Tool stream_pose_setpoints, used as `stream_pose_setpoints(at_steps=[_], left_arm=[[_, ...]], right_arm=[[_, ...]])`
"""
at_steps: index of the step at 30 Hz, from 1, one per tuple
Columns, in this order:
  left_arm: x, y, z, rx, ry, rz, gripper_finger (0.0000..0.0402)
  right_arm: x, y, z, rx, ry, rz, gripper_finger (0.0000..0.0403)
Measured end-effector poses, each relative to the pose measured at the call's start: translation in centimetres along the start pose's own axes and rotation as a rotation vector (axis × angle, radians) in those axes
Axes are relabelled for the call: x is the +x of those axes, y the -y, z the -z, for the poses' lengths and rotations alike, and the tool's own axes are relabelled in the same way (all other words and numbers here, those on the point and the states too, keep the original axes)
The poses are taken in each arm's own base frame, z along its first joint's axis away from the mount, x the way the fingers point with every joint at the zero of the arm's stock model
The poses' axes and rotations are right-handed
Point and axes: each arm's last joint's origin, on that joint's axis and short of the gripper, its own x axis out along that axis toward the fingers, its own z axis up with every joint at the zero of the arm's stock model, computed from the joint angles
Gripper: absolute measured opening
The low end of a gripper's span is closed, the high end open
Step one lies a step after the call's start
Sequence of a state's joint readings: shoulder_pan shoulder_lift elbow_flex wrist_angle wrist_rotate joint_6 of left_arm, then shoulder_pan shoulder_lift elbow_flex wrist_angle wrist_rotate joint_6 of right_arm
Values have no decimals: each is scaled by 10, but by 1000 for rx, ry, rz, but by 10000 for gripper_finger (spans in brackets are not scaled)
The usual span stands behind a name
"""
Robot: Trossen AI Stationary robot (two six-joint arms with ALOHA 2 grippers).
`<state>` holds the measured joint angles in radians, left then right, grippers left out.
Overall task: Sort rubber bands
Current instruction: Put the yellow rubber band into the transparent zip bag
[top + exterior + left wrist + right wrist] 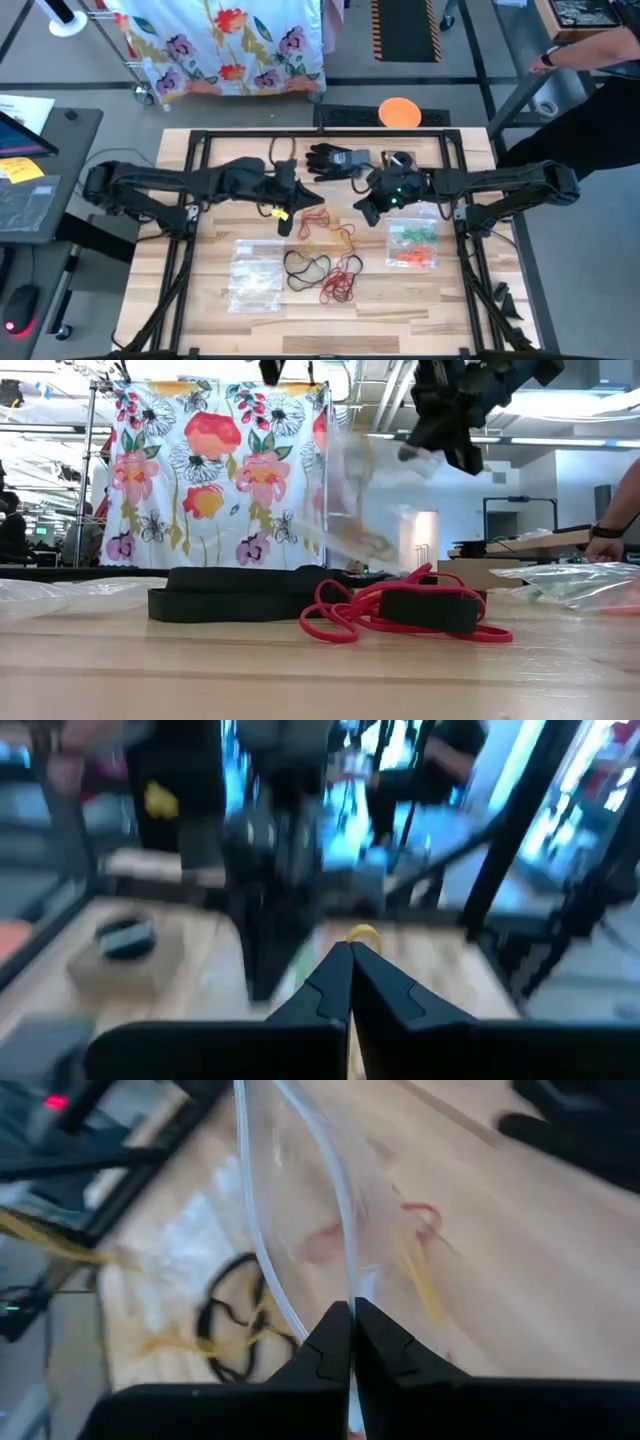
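Loose rubber bands lie mid-table: red and yellow ones, black ones and red ones; in the low view the red ones and black ones lie close to the camera. My left gripper hangs above the table's middle, shut, with a yellow rubber band at its tips. My right gripper is shut on a clear plastic bag. Another clear bag on the right holds green and orange bands. My left gripper pinches the yellow rubber band between its two fingertips; only a small arc shows past them. The fingers point nearly level, toward the table's right. The band is lifted clear of the table. My right gripper pinches the clear bag's upper edge between its two fingers, which slant downward. The bag hangs slack below the fingers, off the tabletop; whether its lower end touches anything I cannot tell.
A third clear bag lies flat at the near left. A black glove rests near the far edge, an orange disc beyond it. A black frame rims the table. A person's arm shows at the far right.
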<state>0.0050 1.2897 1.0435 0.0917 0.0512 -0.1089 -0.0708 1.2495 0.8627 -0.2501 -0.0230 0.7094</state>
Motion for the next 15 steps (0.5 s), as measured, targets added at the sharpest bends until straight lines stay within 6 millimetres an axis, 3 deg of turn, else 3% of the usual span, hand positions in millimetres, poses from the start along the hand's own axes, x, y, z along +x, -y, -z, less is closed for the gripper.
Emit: stream_pose_setpoints(at_steps=[4,10,15], left_arm=[[1,3,-8,1,97,18,0],[-2,-3,-20,-8,201,-1,0],[4,-14,-2,-31,42,-68,0]], right_arm=[[4,-9,2,-19,16,-56,5],[10,-7,7,-21,-39,-48,5],[11,-6,6,-12,-36,-45,5]])
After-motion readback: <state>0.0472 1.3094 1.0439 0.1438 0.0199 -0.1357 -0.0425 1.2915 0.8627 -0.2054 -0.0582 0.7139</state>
